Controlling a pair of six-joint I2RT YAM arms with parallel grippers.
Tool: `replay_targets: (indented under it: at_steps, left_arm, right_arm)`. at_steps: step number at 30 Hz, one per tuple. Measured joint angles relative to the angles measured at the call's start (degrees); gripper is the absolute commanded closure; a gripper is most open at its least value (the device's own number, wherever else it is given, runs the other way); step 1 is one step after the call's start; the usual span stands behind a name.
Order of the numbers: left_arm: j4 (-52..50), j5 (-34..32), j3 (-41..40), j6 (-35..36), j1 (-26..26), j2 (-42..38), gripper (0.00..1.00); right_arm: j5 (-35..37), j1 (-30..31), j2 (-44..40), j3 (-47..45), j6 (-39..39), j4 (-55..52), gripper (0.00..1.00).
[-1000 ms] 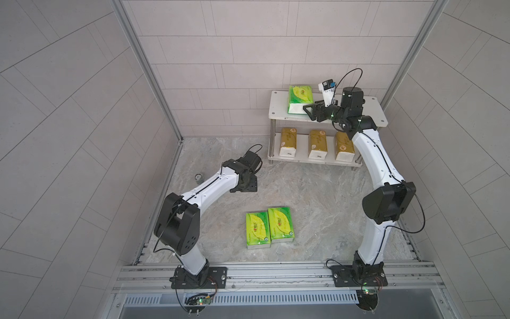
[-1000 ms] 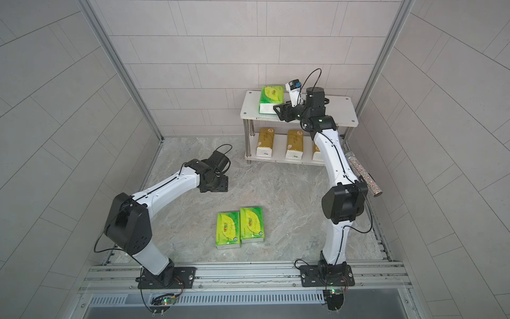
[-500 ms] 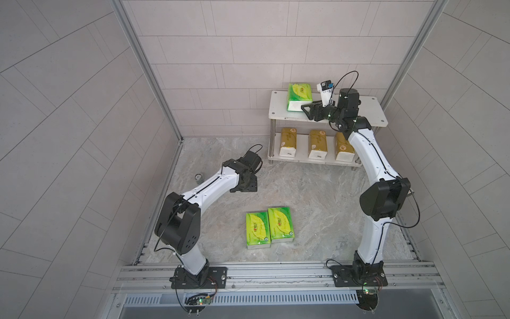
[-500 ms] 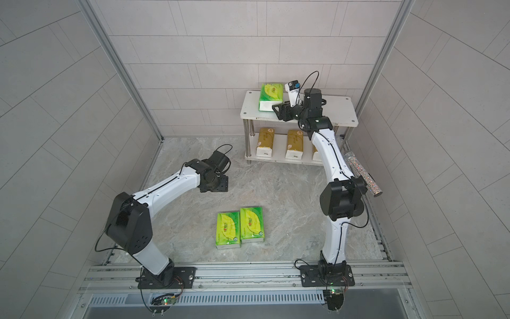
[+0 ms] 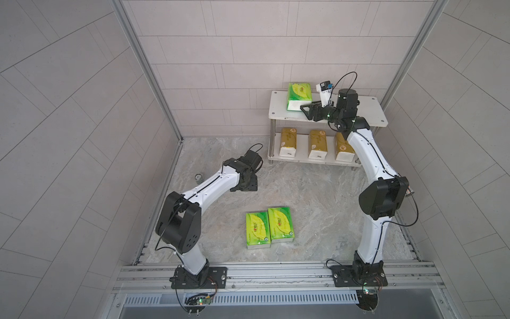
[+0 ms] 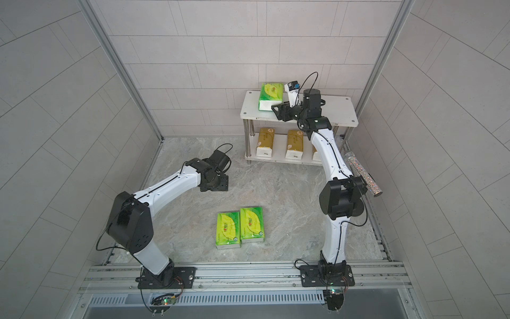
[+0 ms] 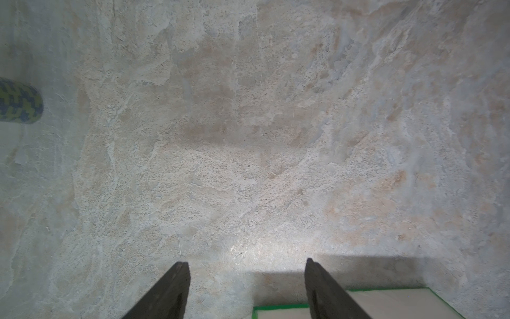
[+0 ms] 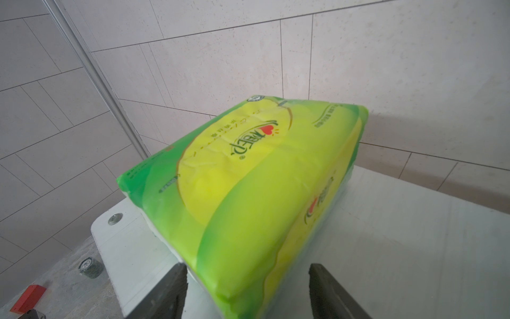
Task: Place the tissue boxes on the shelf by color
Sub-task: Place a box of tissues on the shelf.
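1. Tissue box (image 5: pixel 299 94) in green wrap is lying at the left end of the top board of the shelf (image 5: pixel 367 110), with the right claw (image 5: pixel 303 111) hovering at its near white end.
2. Seen from the right wrist, the right claw (image 8: pixel 244 265) is standing open and straddling the box's (image 8: pixel 248 193) near corner. One finger (image 8: pixel 171 292) is sitting just beside the wrap and the other is standing clear; whether either is touching cannot be told.
3. Left claw (image 5: pixel 248 185) is hanging low over the marbled surface (image 5: pixel 303 193); the left wrist view is showing the left claw (image 7: pixel 244 262) open and gripping nothing.
4. Three gold boxes (image 5: pixel 288 140) (image 5: pixel 318 143) (image 5: pixel 343 147) are lining the lower board, the right-hand one partly hiding behind the right arm (image 5: pixel 367 157).
5. Two green boxes (image 5: pixel 257 230) (image 5: pixel 280 225) are lying side by side, touching, on the surface between the arms, well apart from the shelf.
6. Glittery tube (image 6: pixel 364 174) by the right wall is showing fully in a top view only. A small roll (image 5: pixel 198 176) is sitting near the left wall, and only the right wrist view is catching a red block (image 8: pixel 27 298).
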Motion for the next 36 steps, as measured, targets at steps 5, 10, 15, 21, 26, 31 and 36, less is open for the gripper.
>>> replay_targets:
  at_steps: [5, 10, 15, 21, 26, 31, 36]
  left_arm:
    - [-0.33, -0.11, 0.28, 0.00, 0.00, 0.00, 0.26]
    - [-0.55, -0.15, 0.44, 0.00, 0.00, -0.02, 0.26]
    - [-0.94, -0.59, 0.44, 0.07, 0.00, -0.13, 0.26]
    - [-1.88, -1.22, 0.44, 0.57, 0.00, -1.53, 0.26]
    - [-3.17, -1.44, 0.66, 1.36, 0.00, -3.98, 0.26]
    - [-5.38, -1.33, 0.15, 2.03, 0.00, -7.78, 0.26]
    - [-6.95, -0.31, -3.98, 2.34, -0.02, -13.79, 0.26]
  right_arm:
    - [-0.02, 0.00, 0.00, 0.00, 0.13, -0.02, 0.25]
    - [-0.20, 0.00, -0.33, -0.13, 0.15, -0.15, 0.20]
    - [-0.13, 0.00, -3.52, -3.48, -0.55, -1.33, 0.15]
    - [0.37, 0.00, -11.30, -10.12, -1.66, -2.97, 0.11]
    - [1.18, 0.02, -17.51, -12.07, -0.72, -7.34, 0.06]
    - [2.49, 1.27, -23.96, -13.42, 2.34, -18.71, 0.05]
    - [5.20, 6.38, -32.98, -24.90, 5.11, -29.66, 0.05]
